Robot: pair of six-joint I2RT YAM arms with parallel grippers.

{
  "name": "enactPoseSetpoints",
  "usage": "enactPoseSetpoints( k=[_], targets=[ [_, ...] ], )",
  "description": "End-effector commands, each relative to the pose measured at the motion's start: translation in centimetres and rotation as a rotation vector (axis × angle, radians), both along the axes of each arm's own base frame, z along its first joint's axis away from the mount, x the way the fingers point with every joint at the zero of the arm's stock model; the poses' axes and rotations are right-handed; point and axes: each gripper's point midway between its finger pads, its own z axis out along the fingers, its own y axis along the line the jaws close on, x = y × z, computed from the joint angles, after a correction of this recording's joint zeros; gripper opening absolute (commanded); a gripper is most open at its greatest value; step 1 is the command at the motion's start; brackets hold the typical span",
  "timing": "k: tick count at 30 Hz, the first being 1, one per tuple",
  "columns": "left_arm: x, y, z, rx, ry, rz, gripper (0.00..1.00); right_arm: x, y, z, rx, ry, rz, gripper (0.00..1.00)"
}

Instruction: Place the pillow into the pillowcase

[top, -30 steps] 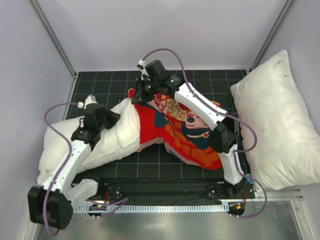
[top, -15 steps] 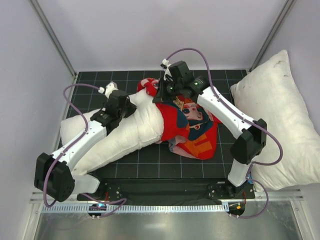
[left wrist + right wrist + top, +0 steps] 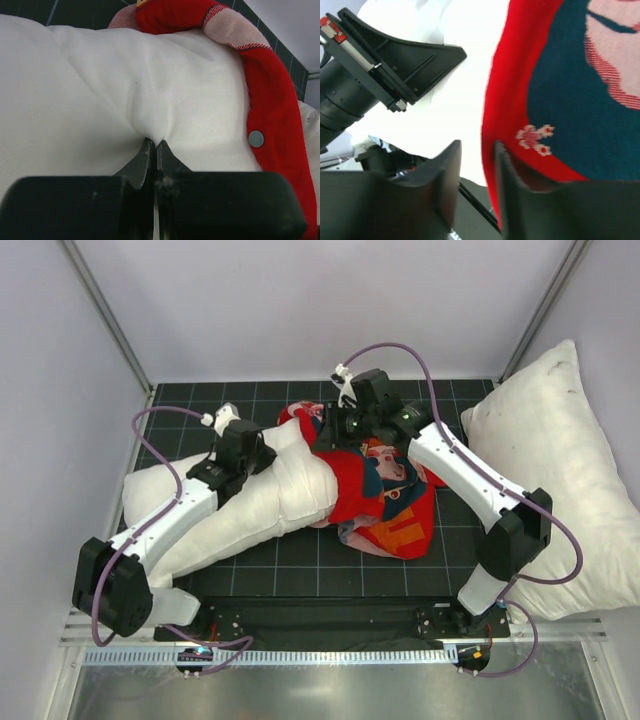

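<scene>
The tabletop (image 3: pixel 330 690) carries a black gridded mat (image 3: pixel 190 405) inside plain white walls (image 3: pixel 330 310). A larger white speckled pillow (image 3: pixel 560 500) leans at the right edge. The plump white rectangular pillow (image 3: pixel 270 505) lies diagonally on the mat, its right end inside the mouth of the bright red printed fabric pillowcase (image 3: pixel 385 525). The left tool (image 3: pixel 154 146) is pressed together, pinching a fold of the pillow. The right tool (image 3: pixel 477 172) shows a narrow gap beside the pillowcase hem; a grip cannot be confirmed. Compared with one second earlier, the pillow and both arms have shifted right, and the pillowcase is bunched shorter.
</scene>
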Motion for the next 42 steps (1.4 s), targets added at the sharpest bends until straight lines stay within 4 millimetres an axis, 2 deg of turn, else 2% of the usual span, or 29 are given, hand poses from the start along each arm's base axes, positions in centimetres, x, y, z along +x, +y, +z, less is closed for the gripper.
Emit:
enactPoseSetpoints(
  k=[1,3,7,8,10,11,12,13,15,16,17,18,20,22,25,27,28,31,32,33,34,35,36,37,38,39,40,41,42],
  targets=[
    [0.6,-0.4,0.8,-0.006,-0.051,0.001,0.0,-0.6,1.4,2.3,0.05,-0.041,0.06,0.45],
    [0.5,-0.5,0.9,-0.004,-0.053,-0.004,0.0,0.0,0.7,2.2,-0.01,-0.081,0.008,0.72],
    [-0.5,0.1,1.6,0.06,-0.051,-0.042,0.04,0.3,-2.4,1.8,-0.132,-0.132,-0.084,0.69],
    [-0.8,0.4,2.7,0.075,-0.06,-0.047,0.05,0.2,-3.0,1.3,-0.16,-0.132,-0.097,0.66],
    [-2.3,1.8,2.2,0.162,-0.005,-0.059,0.11,0.1,-4.2,0.7,-0.206,-0.134,-0.121,0.5],
    [-2.9,2.4,3.1,0.174,-0.018,-0.055,0.2,-0.3,-4.6,0.2,-0.223,-0.131,-0.119,0.46],
    [-3.9,3.2,2.8,0.205,0.012,-0.056,0.27,-0.4,-4.8,-0.1,-0.234,-0.13,-0.118,0.44],
    [-4.5,3.9,3.2,0.223,0.006,-0.053,0.51,-0.6,-5.0,-0.4,-0.243,-0.131,-0.118,0.42],
    [-6.0,4.9,4.9,0.228,-0.023,-0.05,0.74,-0.8,-5.2,-1.1,-0.258,-0.121,-0.12,0.3],
    [-7.1,5.6,4.8,0.252,0.004,-0.054,0.92,-1.0,-5.1,-1.3,-0.255,-0.116,-0.111,0.25],
    [-7.7,6.1,5.1,0.277,0.007,-0.064,0.99,-1.2,-4.9,-1.6,-0.255,-0.109,-0.1,0.18],
    [-8.3,6.7,6.5,0.277,-0.014,-0.061,1.0,-1.3,-4.6,-1.8,-0.251,-0.106,-0.087,0.13],
    [-9.9,8.3,6.1,0.324,0.043,-0.063,1.0,-1.5,-4.2,-1.7,-0.241,-0.101,-0.073,0.04],
    [-11.0,10.1,6.6,0.341,0.051,-0.041,1.0,-1.6,-3.7,-1.4,-0.216,-0.105,-0.064,0.04],
    [-12.8,11.2,5.4,0.31,0.076,-0.065,1.0,-2.3,-2.0,-0.4,-0.121,-0.094,-0.012,0.04],
    [-13.0,10.7,4.6,0.222,0.088,-0.094,1.0,-3.0,-0.4,0.4,-0.031,-0.075,0.039,0.04],
    [-13.5,10.2,2.5,0.194,0.135,-0.115,1.0,-3.0,0.2,0.2,-0.012,-0.06,0.05,0.04],
    [-13.5,6.6,-0.1,0.028,0.178,-0.227,1.0,-3.8,2.7,0.5,0.037,-0.049,0.094,0.04],
    [-14.1,5.6,-2.5,-0.008,0.24,-0.261,0.96,-3.6,4.0,0.4,0.046,-0.039,0.11,0.04],
    [-13.1,4.2,-2.1,-0.06,0.185,-0.297,0.88,-4.0,5.1,0.5,0.061,-0.024,0.141,0.04],
    [-12.9,3.6,-2.5,-0.087,0.185,-0.285,0.66,-5.1,6.7,0.8,0.077,-0.009,0.18,0.04],
    [-12.7,3.3,-3.5,-0.088,0.194,-0.274,0.55,-4.9,8.5,1.1,0.089,-0.005,0.204,0.04],
    [-12.4,2.0,-3.3,-0.09,0.166,-0.302,0.47,-5.3,9.7,1.5,0.101,-0.003,0.228,0.04],
    [-12.0,1.7,-3.3,-0.091,0.16,-0.284,0.32,-6.3,11.9,3.9,0.145,-0.031,0.276,0.04],
    [-11.8,1.1,-3.8,-0.083,0.175,-0.29,0.25,-6.4,13.3,2.6,0.127,0.001,0.292,0.04],
    [-11.8,0.0,-3.2,-0.08,0.159,-0.314,0.2,-6.8,14.5,2.7,0.136,0.01,0.315,0.04],
    [-11.4,-0.2,-2.8,-0.074,0.143,-0.304,0.16,-7.6,15.6,3.2,0.154,0.022,0.349,0.04],
    [-11.2,-0.5,-2.7,-0.074,0.139,-0.296,0.15,-7.6,16.3,5.3,0.191,0.006,0.362,0.04],
    [-11.3,-0.8,-2.0,-0.076,0.119,-0.302,0.15,-7.5,17.0,4.7,0.189,0.02,0.37,0.04]
  ],
)
